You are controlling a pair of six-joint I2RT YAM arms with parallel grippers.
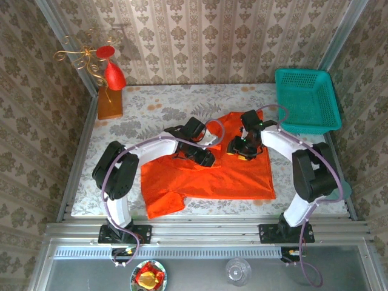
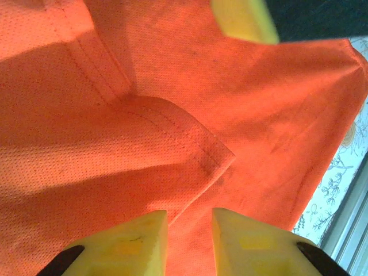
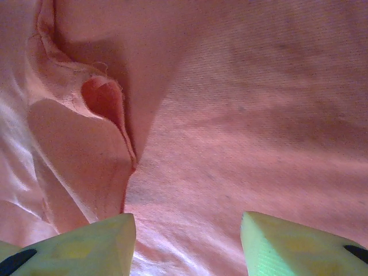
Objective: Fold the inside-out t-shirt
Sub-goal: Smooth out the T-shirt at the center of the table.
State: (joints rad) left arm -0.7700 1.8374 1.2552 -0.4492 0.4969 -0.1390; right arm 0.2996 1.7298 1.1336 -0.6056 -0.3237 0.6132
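T-shirt (image 1: 206, 179): bright orange-red and wrinkly. It lies spread on the middle of the table, mostly flat. One short sleeve (image 1: 165, 203) points toward the near left corner, and the far part reaches up between the two arms.
Table (image 1: 151, 109): covered with a pale cloth with a leaf pattern.
Left arm (image 1: 151, 147): it bends from its base across the left part of the shirt, and its end is low over the fabric near the middle.
Left jaws: in the left wrist view the two yellow fingers (image 2: 129, 244) stand with a narrow gap. Only the t-shirt (image 2: 115, 115) fabric below shows through the gap, and nothing is gripped. Just ahead of them lies a folded hem corner (image 2: 215, 158) with double stitching.
Right arm (image 1: 285, 142): it reaches over the right part of the shirt, and its end is close to the left arm's end.
Right jaws: in the right wrist view the pale yellow fingers (image 3: 86, 244) stand well apart. Flat t-shirt (image 3: 259, 115) fabric lies between them and is not pinched. A small raised fold (image 3: 106, 100) is at the far left.
Basket (image 1: 309, 128): teal, at the far right corner of the table, near the shirt's far edge.
Ornament (image 1: 114, 74): a glossy red cone with gold wire on a wooden block (image 1: 109, 104), at the far left corner, well apart from the shirt.
Near ledge: a glass (image 1: 237, 271) and a small dish (image 1: 133, 277) stand in front of the arm bases.
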